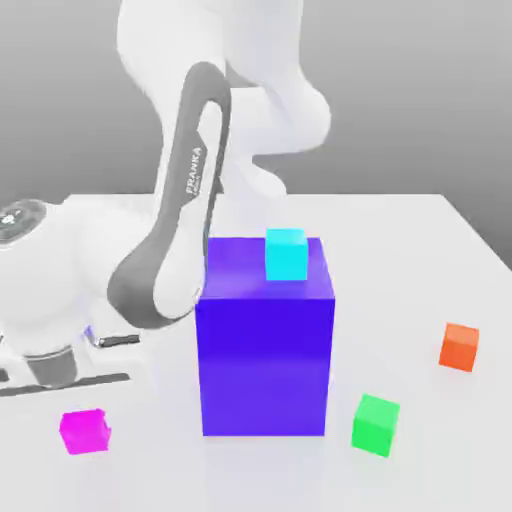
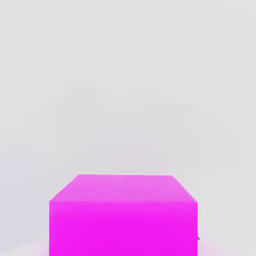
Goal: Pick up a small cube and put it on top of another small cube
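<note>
**Magenta cube sat waiting below the hand**

Magenta filled the foreground of the hand view: the small cube (image 2: 122,215) sat square on the pale table (image 2: 125,75), close under the camera. It looked rigid, light and smooth-faced, so a pinch across two opposite flat sides seemed safest.

Over in the exterior view, that cube (image 1: 85,431) lay near the front at the view's left, well apart from the big blue-violet block (image 1: 265,345) carrying a cyan cube (image 1: 286,254).

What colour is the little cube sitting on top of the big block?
Cyan. The little cube rests on the blue-violet big block, best seen in the exterior view.
</note>
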`<state>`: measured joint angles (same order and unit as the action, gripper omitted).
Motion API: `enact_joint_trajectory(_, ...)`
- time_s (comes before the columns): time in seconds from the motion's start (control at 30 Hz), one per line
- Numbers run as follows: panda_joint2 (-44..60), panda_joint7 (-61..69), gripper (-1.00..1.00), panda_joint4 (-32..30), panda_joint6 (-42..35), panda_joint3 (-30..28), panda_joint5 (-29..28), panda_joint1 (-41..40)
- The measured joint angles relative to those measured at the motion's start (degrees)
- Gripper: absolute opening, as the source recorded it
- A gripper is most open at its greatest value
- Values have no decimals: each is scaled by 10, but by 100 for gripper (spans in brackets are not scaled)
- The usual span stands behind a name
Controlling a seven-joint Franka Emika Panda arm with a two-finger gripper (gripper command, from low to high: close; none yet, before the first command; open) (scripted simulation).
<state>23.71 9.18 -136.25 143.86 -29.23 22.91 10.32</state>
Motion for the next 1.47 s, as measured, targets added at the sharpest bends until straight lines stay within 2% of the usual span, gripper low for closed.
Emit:
enact_joint_trajectory(0.37, -66, 122, -100, 16, -44, 93, -89, 99)
enact_joint_trajectory(0.77, -240, 226, -100, -29, 13, 172, -262, 239)
enact_joint_trajectory(0.9, -245, 273, -100, -93, 48, 148, -258, 287)
enact_joint_trajectory(1.03, -246, 320, -100, -160, 81, 142, -241, 260)
enact_joint_trajectory(1.2, -161, 369, -100, -170, 167, 172, -181, 252)
enact_joint_trajectory(1.23, -143, 379, 100, -169, 183, 180, -168, 247)
enact_joint_trajectory(1.47, -141, 379, 100, -169, 186, 181, -167, 246)
